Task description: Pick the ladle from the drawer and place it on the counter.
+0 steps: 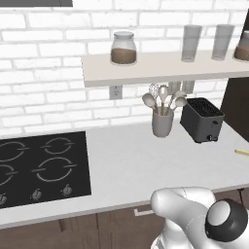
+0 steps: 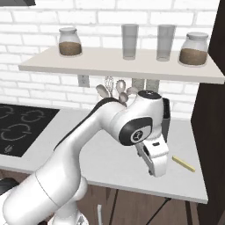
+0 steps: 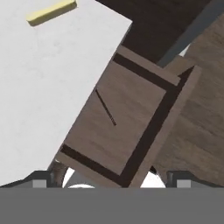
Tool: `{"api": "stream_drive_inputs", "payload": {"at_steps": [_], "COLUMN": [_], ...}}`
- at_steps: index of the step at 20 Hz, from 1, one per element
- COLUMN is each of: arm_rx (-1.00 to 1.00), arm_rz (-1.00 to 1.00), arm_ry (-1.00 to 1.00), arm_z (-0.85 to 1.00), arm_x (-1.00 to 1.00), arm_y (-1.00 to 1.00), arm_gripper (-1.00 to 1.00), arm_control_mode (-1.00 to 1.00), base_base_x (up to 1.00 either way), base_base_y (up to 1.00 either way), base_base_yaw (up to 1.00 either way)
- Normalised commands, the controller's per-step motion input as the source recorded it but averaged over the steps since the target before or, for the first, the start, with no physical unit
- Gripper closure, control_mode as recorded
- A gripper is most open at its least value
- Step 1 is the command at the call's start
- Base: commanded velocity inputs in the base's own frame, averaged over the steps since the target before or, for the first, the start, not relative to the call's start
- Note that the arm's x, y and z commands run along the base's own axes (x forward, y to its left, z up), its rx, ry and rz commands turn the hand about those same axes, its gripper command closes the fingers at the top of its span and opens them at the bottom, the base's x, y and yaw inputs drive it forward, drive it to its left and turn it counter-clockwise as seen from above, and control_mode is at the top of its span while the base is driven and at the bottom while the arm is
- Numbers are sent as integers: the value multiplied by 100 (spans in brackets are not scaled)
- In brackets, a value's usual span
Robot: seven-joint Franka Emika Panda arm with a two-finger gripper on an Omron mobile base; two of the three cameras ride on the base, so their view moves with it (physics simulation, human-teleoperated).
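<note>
The ladle (image 3: 106,107) is a thin dark stem lying alone on the brown wooden floor of the open drawer (image 3: 146,66), which juts out under the counter's front edge. The light grey-white counter (image 3: 43,78) (image 1: 136,160) (image 2: 186,182) spreads to one side of the drawer. My gripper (image 3: 111,180) hangs well above the drawer and looks straight down into it, fingers wide apart and open, with nothing between them. From the right base camera the hand (image 2: 158,169) points down past the counter's front edge.
A yellow stick (image 3: 51,12) (image 2: 183,163) (image 1: 241,152) lies on the counter near the drawer. Further back stand a black toaster (image 1: 202,119) and a grey utensil cup (image 1: 162,122) holding wooden spoons and a whisk. The black stovetop (image 1: 41,168) is at left, and a wall shelf (image 1: 160,68) hangs above.
</note>
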Motion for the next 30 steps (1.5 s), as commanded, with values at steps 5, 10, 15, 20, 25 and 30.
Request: {"api": "stream_drive_inputs", "payload": {"at_steps": [5, 10, 15, 20, 25, 30], "arm_rx": [0, 0, 0, 4, 14, 16], "arm_rz": [-31, -24, -7, -4, -8, -8], "arm_ry": [11, 10, -1, 0, 0, 0], "arm_z": [-79, -76, -28, -41, -65, -55], "arm_x": [-75, -63, -5, -1, -1, -6], "arm_y": [-73, -56, -17, 0, 0, 0], "arm_gripper": [-100, -100, -100, -100, -100, -100], "arm_control_mode": [-100, -100, -100, -100, -100, -100], "base_base_x": [0, 0, 0, 0, 0, 0], "base_base_y": [0, 0, 0, 0, 0, 0], "base_base_yaw": [0, 0, 0, 0, 0, 0]}}
